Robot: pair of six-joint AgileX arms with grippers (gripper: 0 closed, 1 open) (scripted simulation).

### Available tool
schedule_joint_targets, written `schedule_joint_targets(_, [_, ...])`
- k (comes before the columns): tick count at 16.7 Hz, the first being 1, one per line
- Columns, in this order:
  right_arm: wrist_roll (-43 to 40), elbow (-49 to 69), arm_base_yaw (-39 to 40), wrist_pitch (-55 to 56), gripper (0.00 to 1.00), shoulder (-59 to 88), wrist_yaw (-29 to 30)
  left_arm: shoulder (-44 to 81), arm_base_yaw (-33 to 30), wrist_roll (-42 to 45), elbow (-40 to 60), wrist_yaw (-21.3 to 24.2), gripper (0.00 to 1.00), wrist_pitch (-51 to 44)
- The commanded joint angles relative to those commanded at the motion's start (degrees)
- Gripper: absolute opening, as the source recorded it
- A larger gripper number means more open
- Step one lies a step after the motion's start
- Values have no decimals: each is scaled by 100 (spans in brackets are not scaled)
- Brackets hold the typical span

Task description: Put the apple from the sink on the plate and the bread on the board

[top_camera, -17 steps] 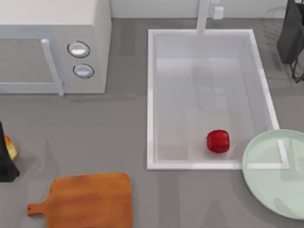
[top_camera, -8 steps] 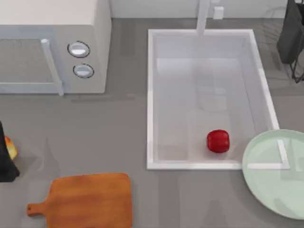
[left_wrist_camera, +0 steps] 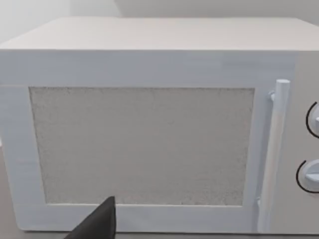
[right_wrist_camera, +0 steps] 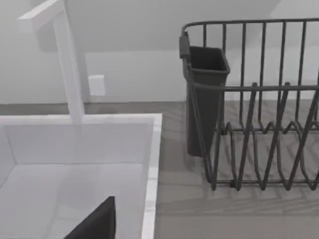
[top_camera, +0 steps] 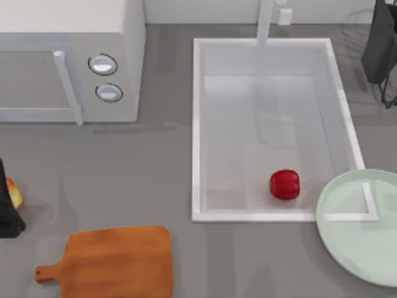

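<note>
The red apple (top_camera: 285,184) lies in the white sink (top_camera: 197,130), near its front right corner. The pale green plate (top_camera: 353,248) sits at the front right and overlaps that sink corner. At the front left lies the wooden board (top_camera: 118,261), bare, with its handle pointing left. A golden bit of the bread (top_camera: 13,194) peeks out at the table's left edge, mostly hidden by a dark object right beside it. One dark fingertip (left_wrist_camera: 99,224) points at the microwave. Another dark fingertip (right_wrist_camera: 99,221), of my right gripper, points towards the sink.
A white microwave (top_camera: 68,62) fills the back left, door shut. The white tap (top_camera: 265,18) rises behind the sink. A black wire dish rack (right_wrist_camera: 259,129) with a dark cup stands at the back right. Bare grey counter lies between microwave and board.
</note>
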Motion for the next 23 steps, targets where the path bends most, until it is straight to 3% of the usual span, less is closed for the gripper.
schedule_joint_targets(5, [513, 1900, 492, -1231, 100, 2322, 3, 0, 0, 0, 0, 0, 100, 0])
schedule_joint_targets(17, [1965, 7319, 1883, -4711, 100, 9561, 12, 0, 0, 0, 0, 0, 100, 0])
schedule_joint_targets(23, [2342, 8713, 2244, -5616, 100, 11390, 14, 0, 0, 0, 0, 0, 100, 0])
